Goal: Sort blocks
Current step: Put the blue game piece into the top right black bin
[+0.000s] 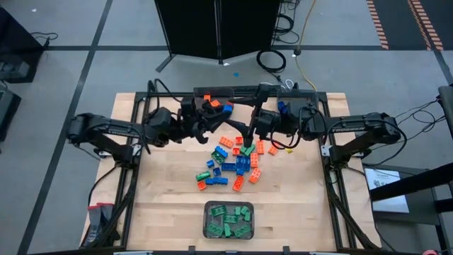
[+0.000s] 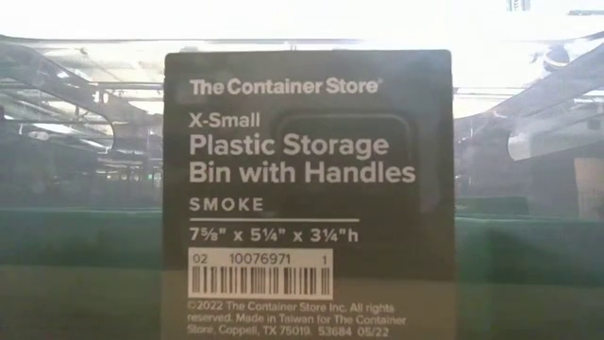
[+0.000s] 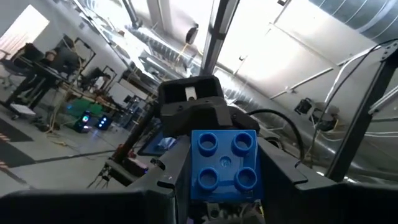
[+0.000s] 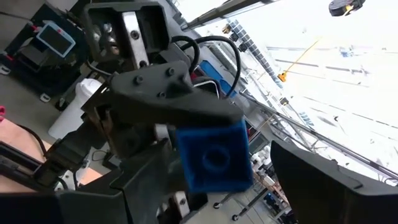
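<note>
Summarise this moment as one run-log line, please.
left tool: holding blue block | right tool: above pile | green bin: part-filled

— Where do the blocks [image 1: 233, 161] lie?

— Orange, green and blue studded bricks sit scattered in a loose heap at mid-table, some touching, some tipped on edge.

— And the sorted ones?

— A batch of green bricks [image 1: 228, 219] rests jumbled together at the table's near edge (all one colour there). A few orange and blue ones [image 1: 216, 106] show at the far side.

— Any off the table?

— One blue four-stud brick [image 3: 224, 163], studs facing the left wrist camera, is held aloft.
</note>
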### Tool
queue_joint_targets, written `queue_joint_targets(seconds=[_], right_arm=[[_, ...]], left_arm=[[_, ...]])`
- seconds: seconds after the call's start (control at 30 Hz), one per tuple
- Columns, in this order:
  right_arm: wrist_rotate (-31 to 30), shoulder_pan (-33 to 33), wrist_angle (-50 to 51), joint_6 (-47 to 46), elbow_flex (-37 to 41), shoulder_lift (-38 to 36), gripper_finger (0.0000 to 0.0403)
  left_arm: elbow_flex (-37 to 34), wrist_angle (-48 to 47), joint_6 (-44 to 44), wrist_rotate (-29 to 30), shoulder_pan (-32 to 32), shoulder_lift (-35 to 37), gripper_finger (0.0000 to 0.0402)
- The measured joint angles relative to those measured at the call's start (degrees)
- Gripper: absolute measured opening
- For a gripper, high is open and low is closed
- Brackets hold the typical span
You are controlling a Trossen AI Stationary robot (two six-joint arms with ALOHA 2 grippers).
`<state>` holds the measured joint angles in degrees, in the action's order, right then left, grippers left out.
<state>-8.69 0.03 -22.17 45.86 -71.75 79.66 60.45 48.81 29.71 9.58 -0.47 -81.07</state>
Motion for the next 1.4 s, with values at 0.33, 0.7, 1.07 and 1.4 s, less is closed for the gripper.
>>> queue_joint_targets(seconds=[0.33,0.7,1.07,1.4], right_arm=[[-0.3,0.0,0.1,0.2,0.0,0.0,0.0239],[-4.0,0.2,0.9,3.0,0.0,0.1,0.0128],[-13.6,-1.5,-0.5,-5.6,-0.1,-3.1,0.0128],[-18.7,-18.9,21.2,-21.3,0.4,-11.5,0.0128]], left_arm=[[0.8,0.6,2.9,-1.1,0.0,-2.7,0.0125],[0.8,0.4,3.5,-0.6,0.3,-2.7,0.0125],[0.8,-5.1,0.4,-2.9,4.6,1.8,0.0283],[0.8,-31.8,-10.9,-2.1,13.0,17.1,0.0272]])
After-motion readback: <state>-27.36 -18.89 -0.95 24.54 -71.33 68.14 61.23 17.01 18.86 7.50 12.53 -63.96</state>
